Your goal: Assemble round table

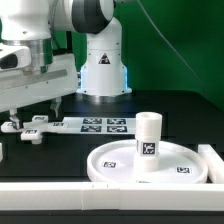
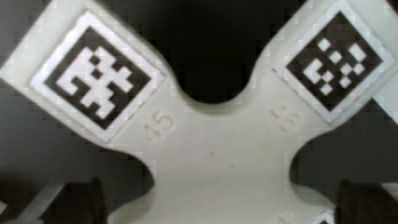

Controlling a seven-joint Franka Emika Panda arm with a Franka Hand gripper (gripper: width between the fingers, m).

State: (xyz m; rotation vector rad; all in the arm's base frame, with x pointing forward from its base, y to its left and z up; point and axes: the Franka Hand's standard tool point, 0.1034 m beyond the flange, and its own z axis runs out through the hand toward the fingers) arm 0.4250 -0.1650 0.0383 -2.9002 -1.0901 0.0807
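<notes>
While the arm (image 1: 70,25) is filling the upper left of the exterior frame, its gripper (image 1: 30,112) is hanging low over the black table (image 1: 185,115), directly above the cross (image 1: 28,127). The cross is lying flat on the table at mid-height on the exterior view's left, black-white tags showing on its arms.

Wrist view: the cross (image 2: 214,150) is taking up nearly the whole frame. Two of its arms are spreading in a V, each carrying a square tag (image 2: 98,70). Embossed numbers, both 45, are showing near the fork. Dark fingers (image 2: 75,200), blurred, are sitting on either side of the cross's middle. The gripper (image 2: 222,205) is straddling the middle. I cannot tell whether the pads are pressing on it or standing just clear.

The marker board (image 1: 100,124) is lying flat just beside the cross, at the centre of the exterior frame, in front of the arm's base (image 1: 103,70). The disc (image 1: 150,168) is resting rim-up at lower right, well apart from the cross. The leg (image 1: 148,135) is standing upright on the disc, near its middle, one tag facing the camera. The bar (image 1: 60,203) is running along the bottom edge, in front of the disc.
</notes>
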